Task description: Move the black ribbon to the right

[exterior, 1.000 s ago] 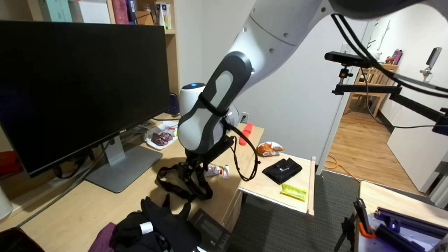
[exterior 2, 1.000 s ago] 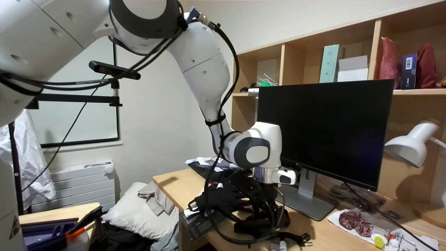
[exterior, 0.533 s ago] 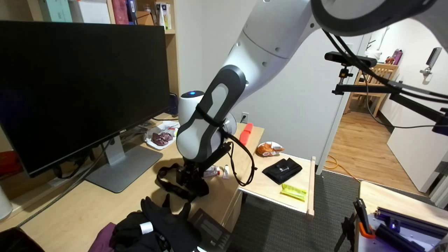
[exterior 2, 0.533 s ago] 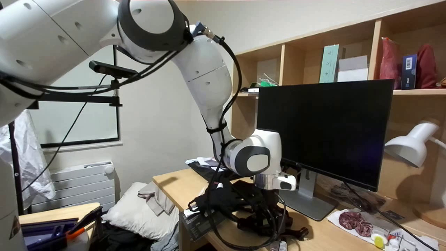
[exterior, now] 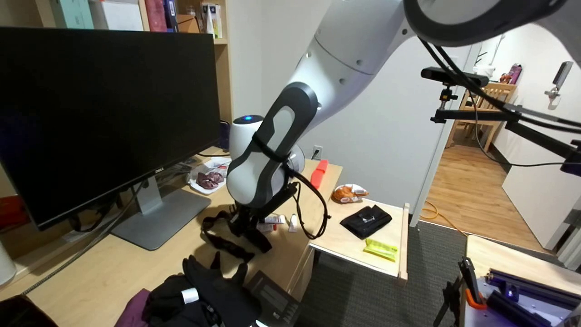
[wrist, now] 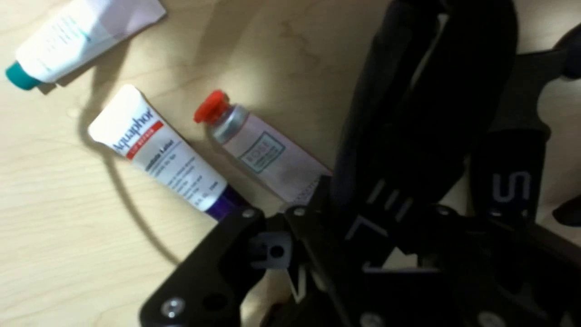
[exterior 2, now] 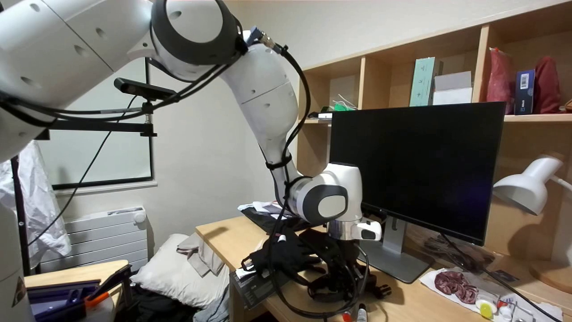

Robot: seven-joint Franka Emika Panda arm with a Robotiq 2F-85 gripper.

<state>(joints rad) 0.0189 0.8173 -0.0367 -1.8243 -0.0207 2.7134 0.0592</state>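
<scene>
One slight rise marks this moment: in both exterior views the arm (exterior 2: 268, 107) carries the gripper (wrist: 371, 222) a touch higher over the desk (exterior: 113, 272) than half a second ago, and a strip of the black ribbon (exterior: 229, 248) beneath it now shows apart from a longer strip, where the two ran together in a dark mass; the small tubes (wrist: 277, 154) just beside also seem to lie differently, perhaps nudged; for the task, I judge that a grasp or first lift is being tried, with the move to the right not yet made; the ribbon lies at least partly on the desk, under and around the gripper, its marked strips crossing the space between the jaws in the wrist view; black against black, I cannot tell whether they pinch the fabric or merely straddle it; the arm arches over and bends down in front of the monitor (exterior 2: 415, 174), its last joint near upright; a tube dragged along with a loop looks the likeliest trouble.
</scene>
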